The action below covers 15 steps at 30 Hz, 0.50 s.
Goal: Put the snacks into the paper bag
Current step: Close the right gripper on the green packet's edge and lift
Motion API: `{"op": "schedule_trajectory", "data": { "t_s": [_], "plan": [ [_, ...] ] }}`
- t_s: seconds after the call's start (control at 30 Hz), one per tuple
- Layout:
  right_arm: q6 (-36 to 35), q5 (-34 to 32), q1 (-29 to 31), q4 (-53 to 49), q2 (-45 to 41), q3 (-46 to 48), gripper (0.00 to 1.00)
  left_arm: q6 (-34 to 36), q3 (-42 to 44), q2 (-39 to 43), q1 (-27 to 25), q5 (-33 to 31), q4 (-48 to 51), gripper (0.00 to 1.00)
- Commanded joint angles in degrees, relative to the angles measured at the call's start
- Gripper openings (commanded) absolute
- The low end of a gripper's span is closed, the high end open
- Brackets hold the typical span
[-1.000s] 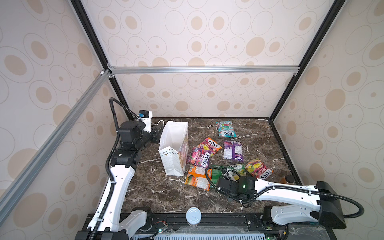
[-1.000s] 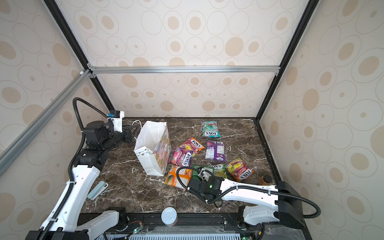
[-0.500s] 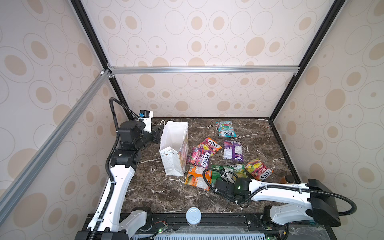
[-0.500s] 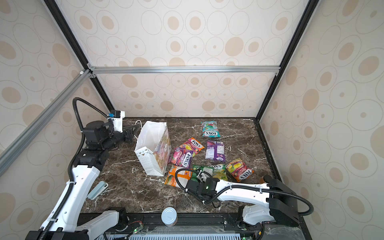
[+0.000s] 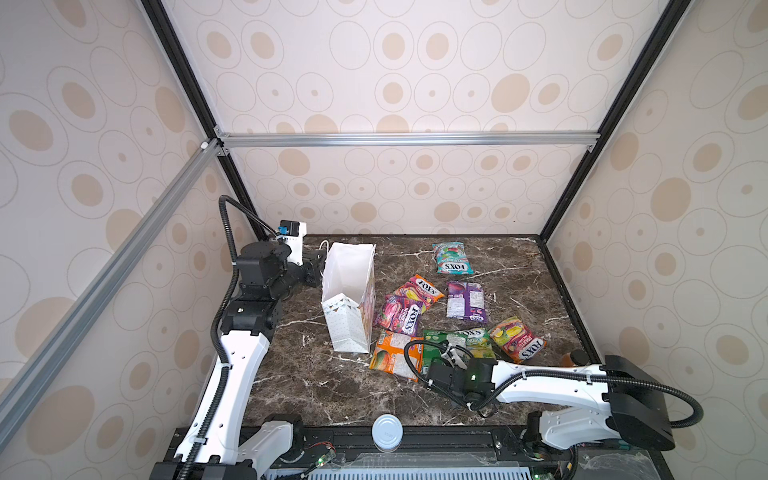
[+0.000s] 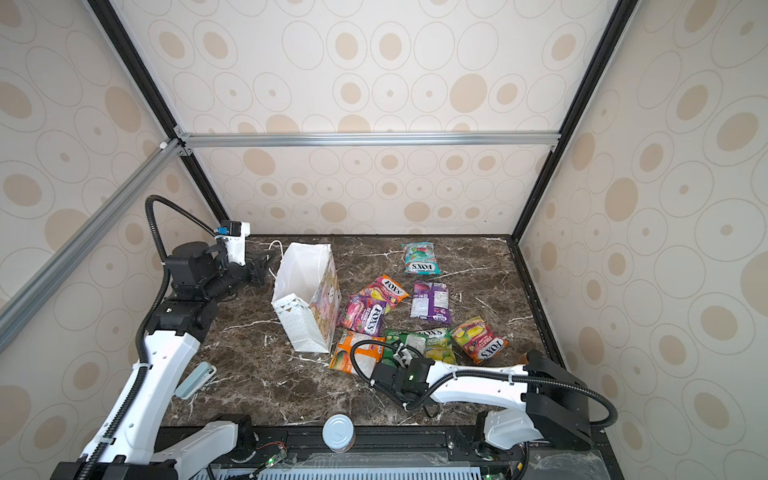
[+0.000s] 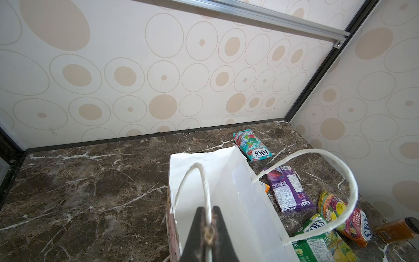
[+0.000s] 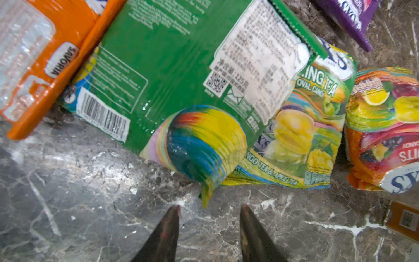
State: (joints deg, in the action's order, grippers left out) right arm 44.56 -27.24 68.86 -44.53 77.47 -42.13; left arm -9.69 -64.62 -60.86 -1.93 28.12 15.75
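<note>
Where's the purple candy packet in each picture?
In a top view: purple packet mid-table, right of the paper bag.
In a top view: same spot.
Left wrist: past the bag's far wall.
Right wrist: only a corner shows.
Landmark: FRUITS packet, nearby in all four.

Glossy crinkly plastic snacks (image 8: 172, 68); matt white paper bag (image 5: 347, 291), twisted cord handle (image 7: 205, 181); polished veined marble-look worktop (image 5: 316, 374); brushed metal rail (image 5: 407, 139).

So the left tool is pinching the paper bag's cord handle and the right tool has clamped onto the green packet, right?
Not quite. The right tool hasn't clamped the green packet: the right wrist view shows its jaws apart, gripping nothing. The left tool does pinch the paper bag's cord handle.
</note>
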Motion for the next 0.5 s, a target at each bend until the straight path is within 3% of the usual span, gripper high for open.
{"op": "schedule_trajectory", "data": {
  "t_s": [0.0,0.47],
  "plan": [
    [0.88,-1.48,-0.39,0.62,0.79,0.99,0.45,0.09,-0.25,0.83,0.31,0.8,-1.5,0.07],
    [0.8,-2.77,-1.89,3.18,1.61,1.68,0.38,0.12,-0.33,0.83,0.31,0.86,-1.33,0.08]
  ]
}}
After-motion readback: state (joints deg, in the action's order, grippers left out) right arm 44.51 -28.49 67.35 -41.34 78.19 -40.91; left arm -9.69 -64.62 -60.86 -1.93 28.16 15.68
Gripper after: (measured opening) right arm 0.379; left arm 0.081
